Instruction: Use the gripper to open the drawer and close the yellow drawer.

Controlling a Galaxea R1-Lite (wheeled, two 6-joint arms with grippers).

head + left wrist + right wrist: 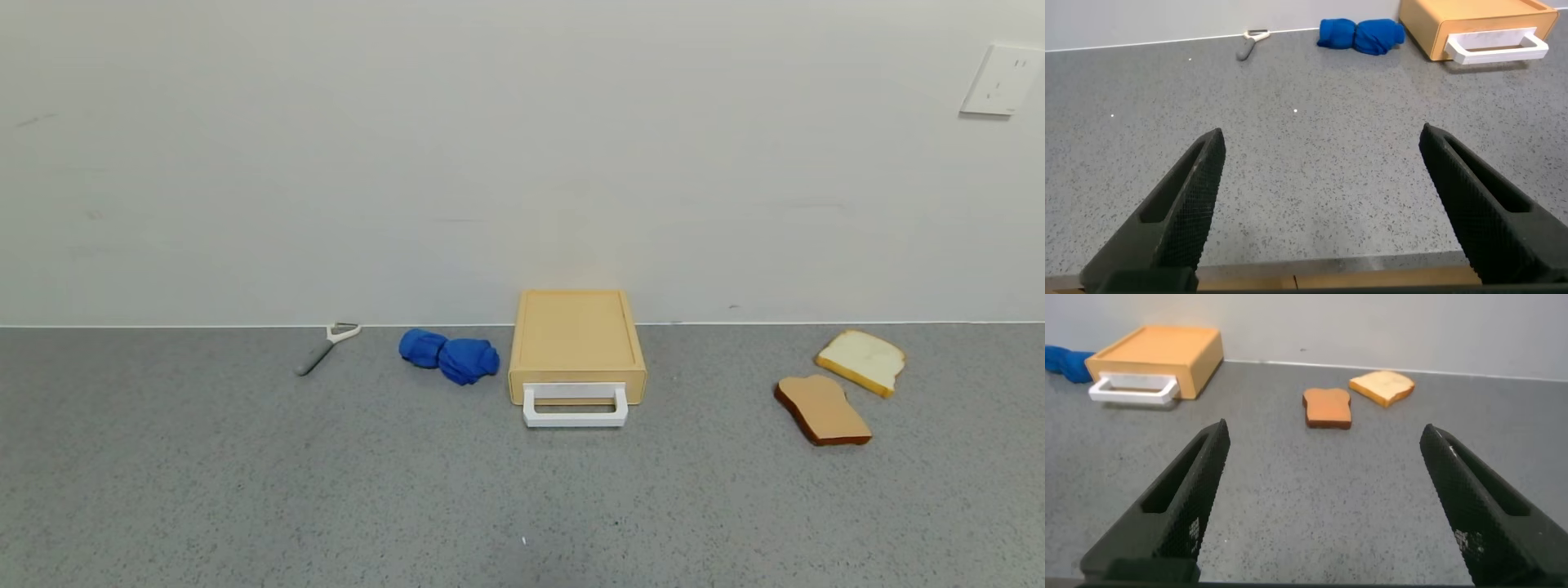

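Drawer: the pale yellow-orange drawer [576,343] is seen flat on the grey speckled counter [245,490], at the middle of the head view, its back set against the white wall [490,147].
Drawer axis: the long axis is run from the wall toward the robot; the front face is turned toward the robot.
Handle: a white loop handle [575,406] is carried on the front face and is laid out across the width of the drawer, projecting toward the robot. The tray is seen pushed in, flush with the box.
Left gripper: the left gripper [1319,204] is held well above bare counter, near the robot's edge and well apart from the drawer. Its fingers [1184,212] are spread wide, and nothing is held between them. It is pointed toward the wall, with the drawer seen ahead and off to the robot's right.
Right gripper: the right gripper [1323,498] is likewise held over bare counter, well apart from the drawer. Its fingers [1478,514] are spread wide, with nothing grasped. The drawer is seen ahead and off to the robot's left.
Blue cloth: a bunched blue cloth [449,356] is laid just beside the drawer, on the robot's left.
Peeler: a grey-handled peeler [325,346] is laid farther left, near the wall.
Bread: a white bread slice [861,361] and a tan toast slice [823,410] are laid well to the right of the drawer.
Outlet: a white wall outlet [1002,79] is mounted at the upper right.
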